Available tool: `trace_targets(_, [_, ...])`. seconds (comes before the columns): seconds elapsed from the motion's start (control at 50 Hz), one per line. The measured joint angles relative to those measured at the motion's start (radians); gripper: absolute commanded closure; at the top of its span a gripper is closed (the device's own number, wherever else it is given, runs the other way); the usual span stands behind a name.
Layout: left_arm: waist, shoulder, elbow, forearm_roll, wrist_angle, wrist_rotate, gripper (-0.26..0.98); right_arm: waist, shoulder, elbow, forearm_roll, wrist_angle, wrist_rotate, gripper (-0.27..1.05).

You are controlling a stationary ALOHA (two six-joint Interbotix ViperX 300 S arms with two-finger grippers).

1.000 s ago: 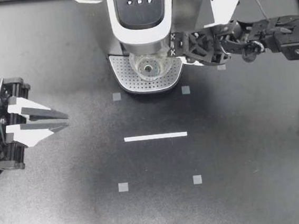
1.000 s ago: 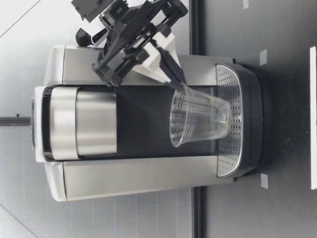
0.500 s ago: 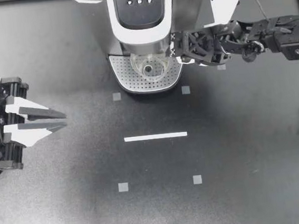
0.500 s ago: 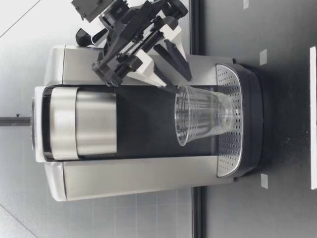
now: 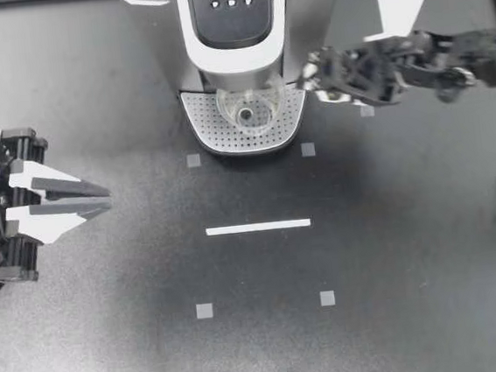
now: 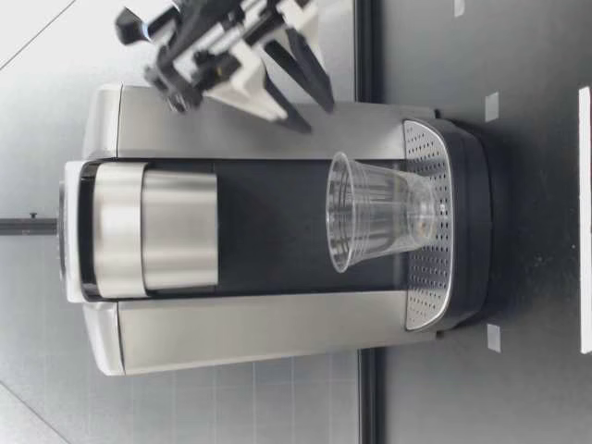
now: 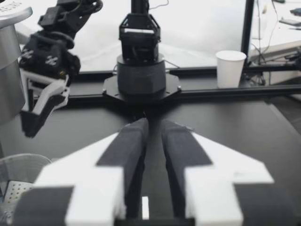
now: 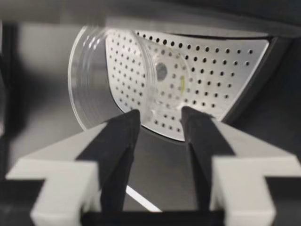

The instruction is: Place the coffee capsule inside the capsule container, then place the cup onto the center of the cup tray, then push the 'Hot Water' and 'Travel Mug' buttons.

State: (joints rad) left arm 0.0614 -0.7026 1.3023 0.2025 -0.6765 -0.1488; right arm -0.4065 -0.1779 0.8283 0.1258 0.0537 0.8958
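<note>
- Since the clear plastic cup [image 5: 248, 111] stands upright near the middle of the perforated metal cup tray [image 5: 203, 130], under the brew head, the buttons look like your next job.
- Your right gripper [image 5: 312, 79] hangs beside the silver and black coffee machine [image 5: 302, 14] at the desk's far edge. Its fingers are spread and empty, with the cup ahead of them and untouched.
- Lift clear before swinging, because thin, ringed plastic that light probably tips at a brush.
- Press the small buttons [image 5: 232, 3] straight down with one fingertip, since their glossy dark panel looks slippery.
- Your left gripper [image 5: 82, 197] sits near the desk's left edge, fingers drawn together on nothing.
- No capsule shows.
</note>
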Motion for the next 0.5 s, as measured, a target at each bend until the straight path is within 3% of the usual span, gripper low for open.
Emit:
trace_targets(0.26, [0.002,0.011,-0.034,-0.060,0.000,0.014,0.51,0.012,-0.195,0.063,-0.222,0.012,-0.141,0.30])
trace_targets(0.5, [0.023,0.037,-0.091,-0.110,0.000,0.034,0.49,0.130,-0.402,0.126,-0.370,-0.114,-0.347,0.30])
